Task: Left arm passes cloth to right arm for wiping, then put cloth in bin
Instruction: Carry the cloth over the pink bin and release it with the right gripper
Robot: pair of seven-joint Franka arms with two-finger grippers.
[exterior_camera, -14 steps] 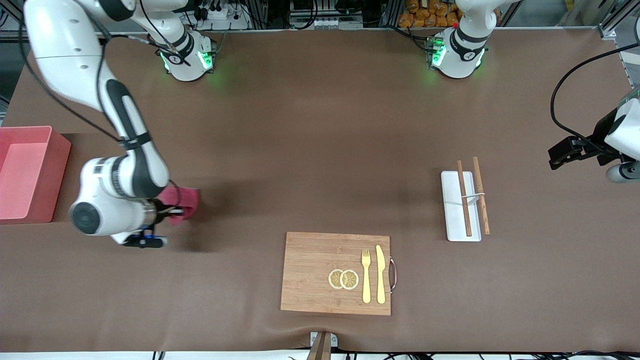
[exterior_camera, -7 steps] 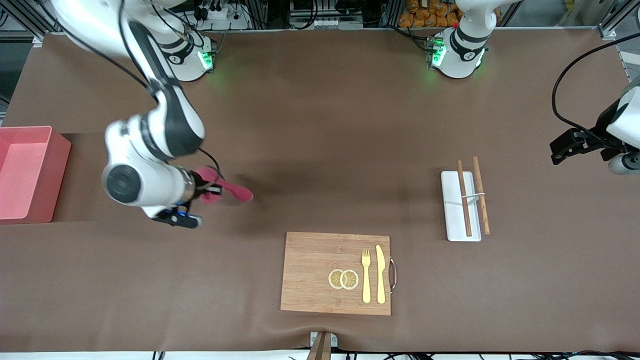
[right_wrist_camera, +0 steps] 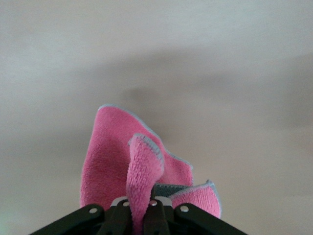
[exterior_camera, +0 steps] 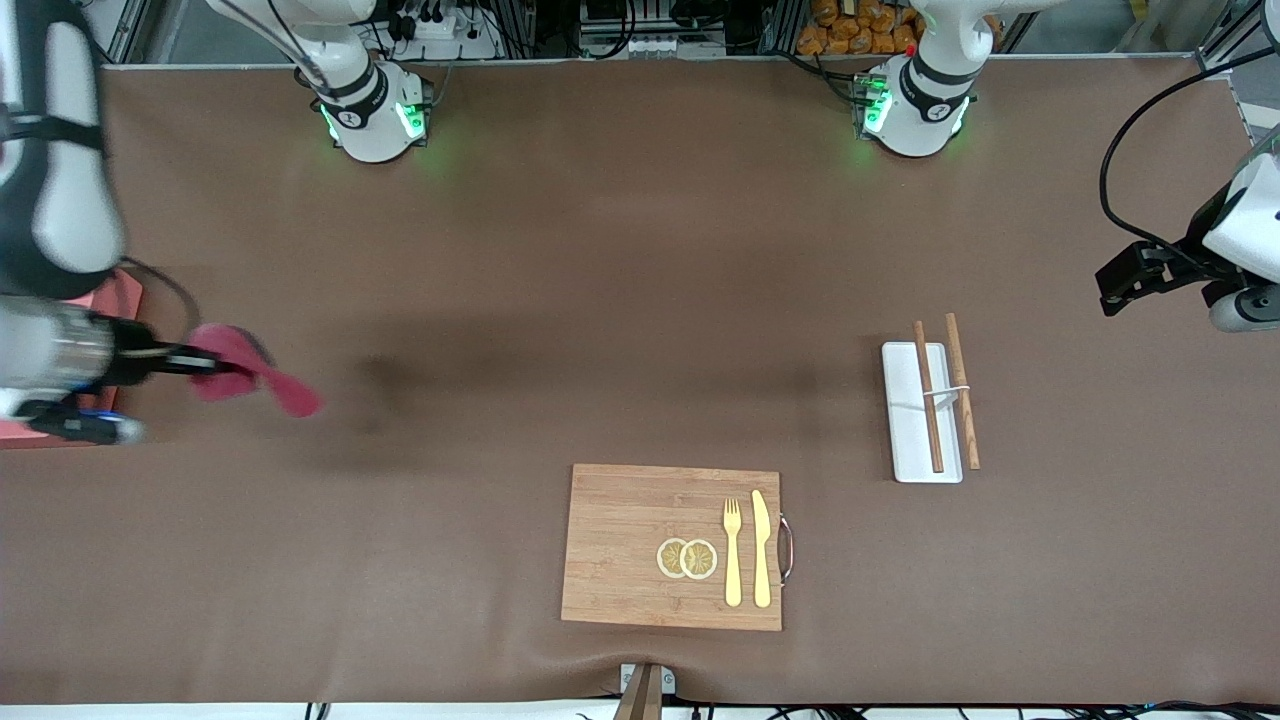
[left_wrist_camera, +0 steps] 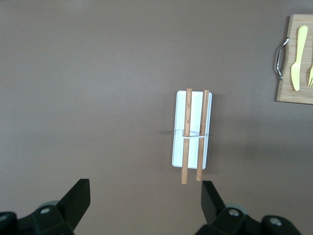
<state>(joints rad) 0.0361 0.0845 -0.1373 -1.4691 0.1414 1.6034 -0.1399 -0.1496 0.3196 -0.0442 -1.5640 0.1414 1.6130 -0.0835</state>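
Observation:
My right gripper (exterior_camera: 190,363) is shut on the crimson cloth (exterior_camera: 255,378), which hangs from it over the table beside the pink bin (exterior_camera: 128,290). The right arm hides most of the bin; only a corner shows. In the right wrist view the cloth (right_wrist_camera: 142,166) bunches between the shut fingers (right_wrist_camera: 120,218), grey edging showing. My left gripper (exterior_camera: 1125,285) waits open and empty in the air at the left arm's end of the table. In the left wrist view its fingers (left_wrist_camera: 78,198) stand wide apart over bare table.
A white tray (exterior_camera: 905,420) with two wooden chopsticks (exterior_camera: 930,400) lies toward the left arm's end. A wooden cutting board (exterior_camera: 640,545) with lemon slices (exterior_camera: 686,558), a yellow fork (exterior_camera: 732,550) and a knife (exterior_camera: 762,548) lies nearest the front camera.
My right gripper swung out toward the table's middle with the cloth, then back toward the bin. The left arm has barely moved.

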